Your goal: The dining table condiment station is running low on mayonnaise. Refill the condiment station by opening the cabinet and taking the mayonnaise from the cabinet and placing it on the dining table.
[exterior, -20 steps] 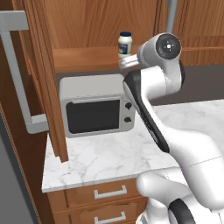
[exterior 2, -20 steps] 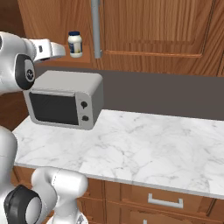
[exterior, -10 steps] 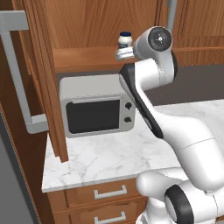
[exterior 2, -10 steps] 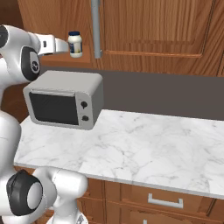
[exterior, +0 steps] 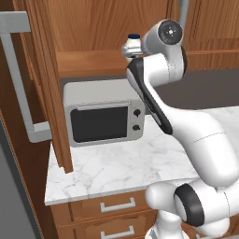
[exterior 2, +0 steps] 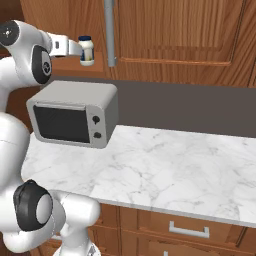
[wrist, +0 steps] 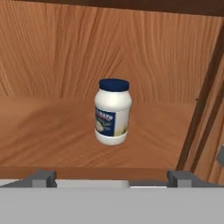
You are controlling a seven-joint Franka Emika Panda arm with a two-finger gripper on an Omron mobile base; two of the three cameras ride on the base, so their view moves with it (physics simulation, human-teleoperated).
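The mayonnaise (wrist: 113, 112), a small whitish jar with a dark lid and a blue label, stands upright on the wooden shelf (wrist: 52, 131) of the cabinet (exterior: 93, 63). The cabinet's left door (exterior: 44, 79) is swung open. My gripper (wrist: 110, 177) is open, level with the jar, which stands centred a short way ahead of the fingertips and is not gripped. From the base, my gripper (exterior 2: 76, 48) reaches in from the left toward the mayonnaise (exterior 2: 86, 50). In the left base view the hand covers part of the mayonnaise (exterior: 134, 41). The dining table is out of view.
A grey microwave (exterior: 102, 114) sits on the marble counter (exterior: 140, 163) right under the shelf. The open door's long grey handle (exterior: 18, 79) juts out at the left. A closed cabinet door (exterior 2: 175, 30) with a vertical bar handle (exterior 2: 109, 30) lies to the jar's right. Drawers (exterior 2: 187, 230) run below the counter.
The arm has lifted and straightened, carrying the hand up to shelf height and closer to the jar. The jaws have stayed open and the jar has not moved.
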